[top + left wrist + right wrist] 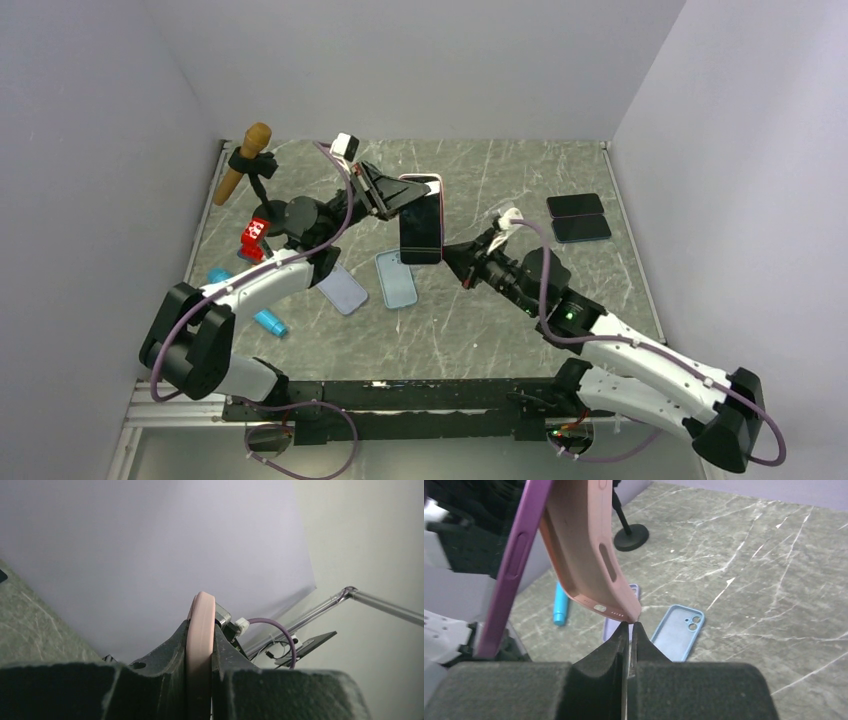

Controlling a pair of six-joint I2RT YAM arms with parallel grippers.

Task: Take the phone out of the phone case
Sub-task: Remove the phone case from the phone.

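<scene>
The phone [421,235] hangs upright above the table, dark screen towards the top camera. In the right wrist view its purple edge [514,570] stands apart from the pink phone case [584,545], which is peeled away at the lower end. My left gripper [395,195] is shut on the case's upper part. The pink rim [200,645] sits clamped between its fingers [170,650]. My right gripper [629,625] is shut. Its tips pinch the case's thin wall at its lower corner. In the top view the right gripper [452,255] is at the phone's lower right corner.
A light blue case [397,278] and a lilac case [343,288] lie on the table below the phone. Two black phones [577,218] lie at the back right. A microphone on a stand [245,160], a red item [253,238] and a blue tube [270,322] are at the left.
</scene>
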